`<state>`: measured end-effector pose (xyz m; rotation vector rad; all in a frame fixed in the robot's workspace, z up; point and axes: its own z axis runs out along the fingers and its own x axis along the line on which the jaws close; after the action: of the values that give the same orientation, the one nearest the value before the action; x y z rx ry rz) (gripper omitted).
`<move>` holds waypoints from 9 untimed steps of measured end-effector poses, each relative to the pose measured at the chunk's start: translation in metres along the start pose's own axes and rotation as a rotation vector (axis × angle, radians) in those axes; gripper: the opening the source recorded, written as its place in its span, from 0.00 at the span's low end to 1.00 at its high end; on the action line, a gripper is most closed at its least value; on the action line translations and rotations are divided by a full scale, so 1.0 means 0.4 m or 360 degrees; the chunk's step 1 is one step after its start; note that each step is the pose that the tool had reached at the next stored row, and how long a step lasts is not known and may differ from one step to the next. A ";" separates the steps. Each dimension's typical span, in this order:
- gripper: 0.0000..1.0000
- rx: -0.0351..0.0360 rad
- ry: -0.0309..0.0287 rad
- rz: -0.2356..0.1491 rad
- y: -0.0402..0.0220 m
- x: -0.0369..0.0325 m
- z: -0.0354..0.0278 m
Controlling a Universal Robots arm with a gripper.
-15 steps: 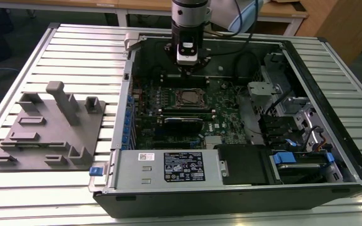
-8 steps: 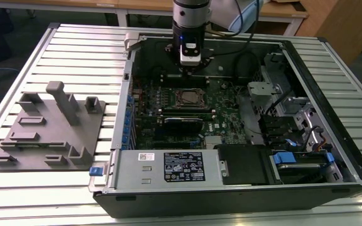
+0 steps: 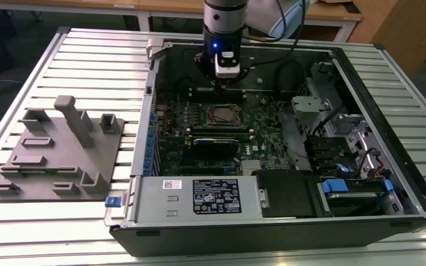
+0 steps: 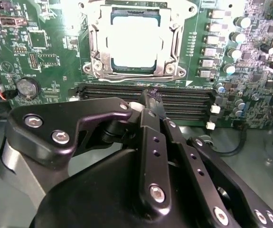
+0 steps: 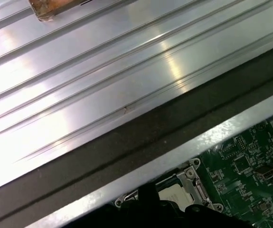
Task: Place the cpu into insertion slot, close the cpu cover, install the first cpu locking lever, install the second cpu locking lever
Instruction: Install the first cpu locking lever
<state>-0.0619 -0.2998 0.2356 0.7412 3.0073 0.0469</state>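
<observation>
Hovering above the socket (image 4: pixel 135 40), the gripper (image 4: pixel 153 97) has its fingers pressed together, holding nothing — the chip (image 4: pixel 135 40) already sits inside it, under the cover frame (image 4: pixel 170 43). A misjudged descent could scrape the memory slots (image 4: pixel 145 97) beside the socket.

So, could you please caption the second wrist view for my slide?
Shut fingers above the memory slots, with the cpu seated under the cpu cover.

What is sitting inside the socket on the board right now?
In the second wrist view the cpu lies in the insertion slot, framed by the cpu cover. The contacts beneath it are covered.
</observation>
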 end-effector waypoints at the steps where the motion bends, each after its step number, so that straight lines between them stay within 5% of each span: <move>1: 0.11 0.0000 0.00006 -0.0015 0.000 0.000 0.000; 9: 0.11 -0.0007 0.00076 -0.0191 0.000 0.000 0.003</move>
<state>-0.0619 -0.2999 0.2345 0.5600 3.0481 0.0508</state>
